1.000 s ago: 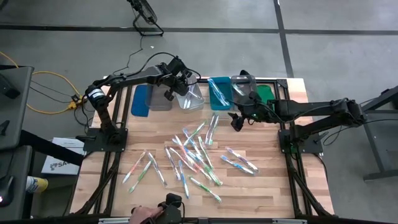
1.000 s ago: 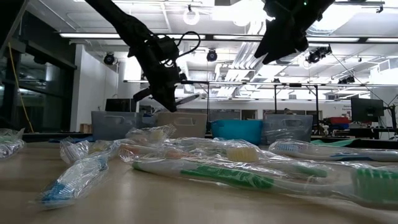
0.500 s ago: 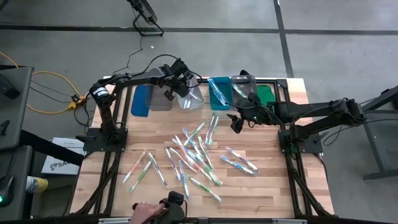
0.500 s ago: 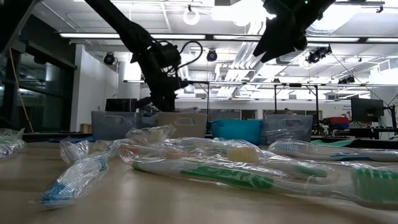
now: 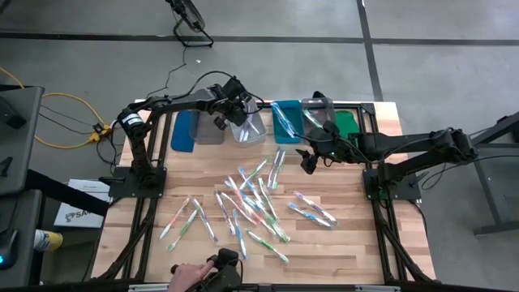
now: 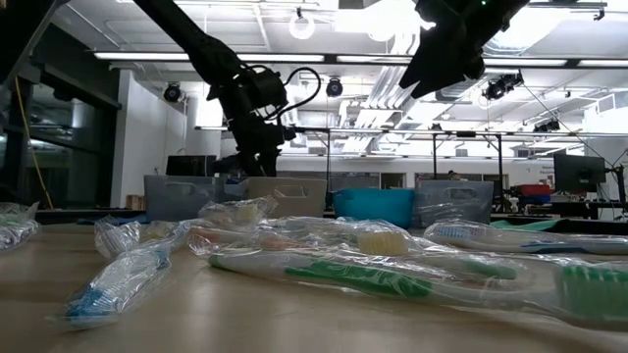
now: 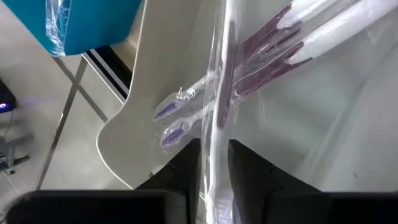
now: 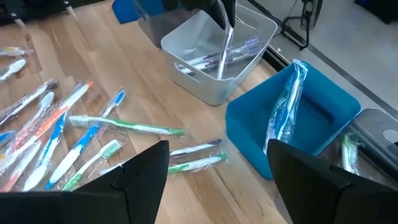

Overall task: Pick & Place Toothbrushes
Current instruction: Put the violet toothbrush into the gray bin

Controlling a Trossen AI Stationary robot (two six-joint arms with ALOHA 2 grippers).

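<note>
Many wrapped toothbrushes [image 5: 255, 199] lie scattered flat on the wooden table. My left gripper [image 5: 238, 113] [image 7: 214, 152] hovers over the clear bin [image 5: 253, 128] in the far row, opening around one wrapped toothbrush [image 8: 222, 53] that hangs down into that bin. Purple-bristled toothbrushes [image 7: 270, 43] lie on the clear bin's floor. My right gripper [image 5: 308, 158] [image 8: 217, 186] is open and empty above the table, near the teal bin [image 5: 286, 122], which holds a wrapped toothbrush [image 8: 283, 115]. My left gripper is letting go of the wrapped toothbrush between its two fingers [image 7: 186, 165] at the upper end of its clear wrapper [image 7: 214, 134], coming from above and pointing down. The toothbrush hangs nearly upright below the fingers inside the clear bin; whether its lower end touches the floor cannot be told.
A row of bins stands along the far edge: blue [image 5: 185, 130], grey [image 5: 209, 130], clear, teal, another clear one [image 5: 318, 113] and green [image 5: 347, 122]. A person's hand [image 5: 190, 277] shows at the near edge. Bare wood lies on the table's right side.
My left gripper has shifted a little toward the table's right, over the clear bin, and turned; the toothbrush it is letting go of has swung from sticking out sideways to hanging down into the bin. The hand at the near edge has moved slightly.
</note>
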